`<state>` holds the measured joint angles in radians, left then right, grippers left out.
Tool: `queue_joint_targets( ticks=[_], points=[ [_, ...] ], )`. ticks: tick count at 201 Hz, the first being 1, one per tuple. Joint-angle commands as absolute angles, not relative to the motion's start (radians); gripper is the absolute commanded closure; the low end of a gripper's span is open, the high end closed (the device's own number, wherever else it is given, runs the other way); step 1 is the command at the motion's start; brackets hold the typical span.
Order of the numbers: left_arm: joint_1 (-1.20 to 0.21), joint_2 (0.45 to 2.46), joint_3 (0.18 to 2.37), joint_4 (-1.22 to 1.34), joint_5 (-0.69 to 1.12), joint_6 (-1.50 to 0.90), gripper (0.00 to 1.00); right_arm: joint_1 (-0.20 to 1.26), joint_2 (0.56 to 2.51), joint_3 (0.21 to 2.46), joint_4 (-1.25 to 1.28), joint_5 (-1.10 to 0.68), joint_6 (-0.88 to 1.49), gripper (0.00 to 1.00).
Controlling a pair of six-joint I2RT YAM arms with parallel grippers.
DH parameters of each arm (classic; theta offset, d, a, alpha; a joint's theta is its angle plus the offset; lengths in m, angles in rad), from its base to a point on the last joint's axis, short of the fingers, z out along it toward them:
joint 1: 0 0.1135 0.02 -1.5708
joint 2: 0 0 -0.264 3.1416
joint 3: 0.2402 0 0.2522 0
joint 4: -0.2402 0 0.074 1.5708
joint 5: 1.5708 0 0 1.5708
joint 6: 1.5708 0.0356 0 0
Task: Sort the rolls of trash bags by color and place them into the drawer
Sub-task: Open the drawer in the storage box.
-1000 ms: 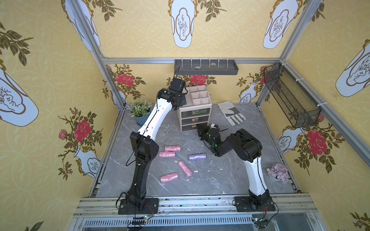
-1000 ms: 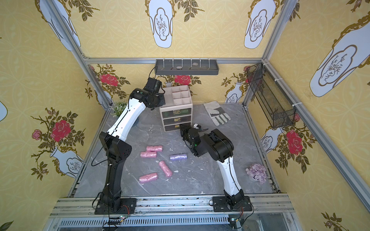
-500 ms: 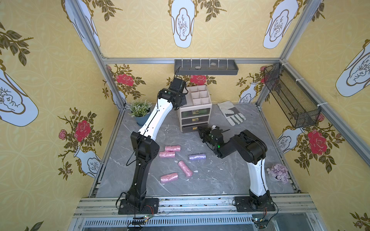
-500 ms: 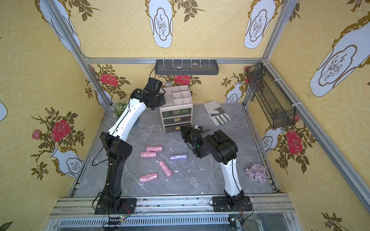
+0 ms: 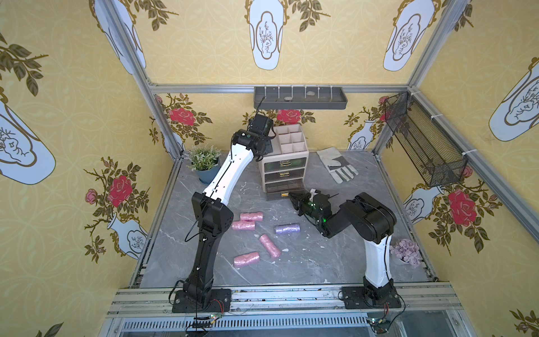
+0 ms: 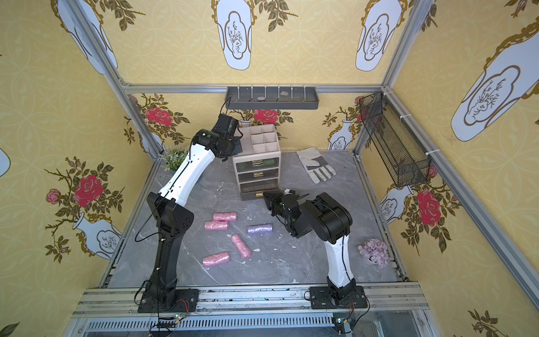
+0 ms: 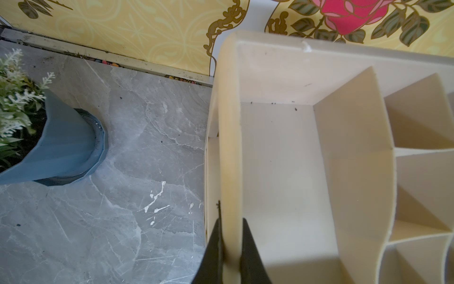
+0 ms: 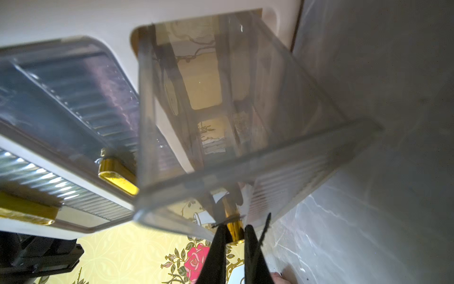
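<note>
In both top views four crinkly pink rolls and one lilac roll lie on the marbled bench before the beige chest, whose bottom drawer is slid out. Only the left wrist view shows the left pincer nipping the smooth tray rim. Only the right wrist view shows the right pincer clamped on that ribbed, smoky drawer's gold handle.
</note>
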<state>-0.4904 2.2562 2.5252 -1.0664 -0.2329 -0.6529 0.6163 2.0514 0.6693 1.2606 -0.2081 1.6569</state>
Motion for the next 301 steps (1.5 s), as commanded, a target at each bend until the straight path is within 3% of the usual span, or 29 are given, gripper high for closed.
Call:
queue_joint_targets(
  ticks=[1,301],
  points=[
    [-0.491,2.279,2.522,-1.1,-0.206,-0.698,1.0,0.617,2.039,0.641,1.257,-0.258,1.669,0.96],
    [-0.492,2.292,2.534,-1.105,-0.197,-0.698,1.0,0.604,1.901,0.482,1.192,-0.359,1.602,0.96]
  ],
)
